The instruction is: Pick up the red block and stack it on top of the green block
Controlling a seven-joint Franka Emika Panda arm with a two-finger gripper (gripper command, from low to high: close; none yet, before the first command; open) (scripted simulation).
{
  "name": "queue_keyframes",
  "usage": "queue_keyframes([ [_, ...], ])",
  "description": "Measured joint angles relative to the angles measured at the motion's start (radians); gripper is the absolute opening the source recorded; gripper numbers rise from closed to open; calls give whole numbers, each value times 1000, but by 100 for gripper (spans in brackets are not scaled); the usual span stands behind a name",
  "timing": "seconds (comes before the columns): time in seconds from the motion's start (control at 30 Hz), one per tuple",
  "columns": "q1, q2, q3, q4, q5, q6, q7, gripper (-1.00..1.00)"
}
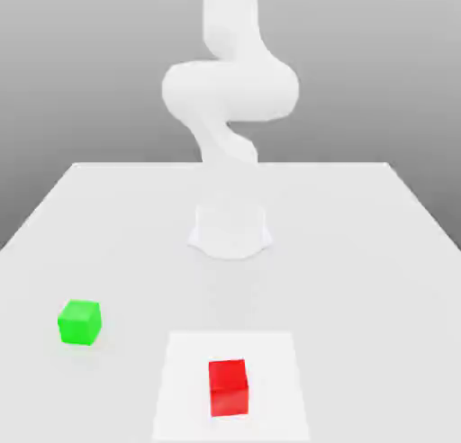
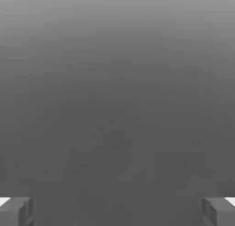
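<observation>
glossy red block (image 1: 228, 387) sitting square on a paler flat patch (image 1: 180, 378) near the front, matte green cube (image 1: 79, 322) well apart toward the exterior view's left, smooth white surface (image 1: 360, 252), pale rounded arm (image 1: 230, 90) behind, claw (image 2: 117, 211) spread wide, holding nothing

Before me lies a plain white table (image 1: 360, 252), its far edge meeting a smooth grey backdrop (image 1: 81, 63) that lightens upward. A slightly brighter white square patch (image 1: 270, 360) marks the tabletop's near part. The light is soft and even.
</observation>
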Motion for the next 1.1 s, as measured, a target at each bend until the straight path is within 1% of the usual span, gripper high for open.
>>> queue_keyframes([
  [0.73,29,804,-33,-265,12,376,-114,0],
  [0.9,22,985,-23,-253,26,517,-128,0],
  [0.93,19,1018,-20,-248,29,546,-130,-100],
  [1.1,19,1018,-19,-248,27,545,-129,-100],
])
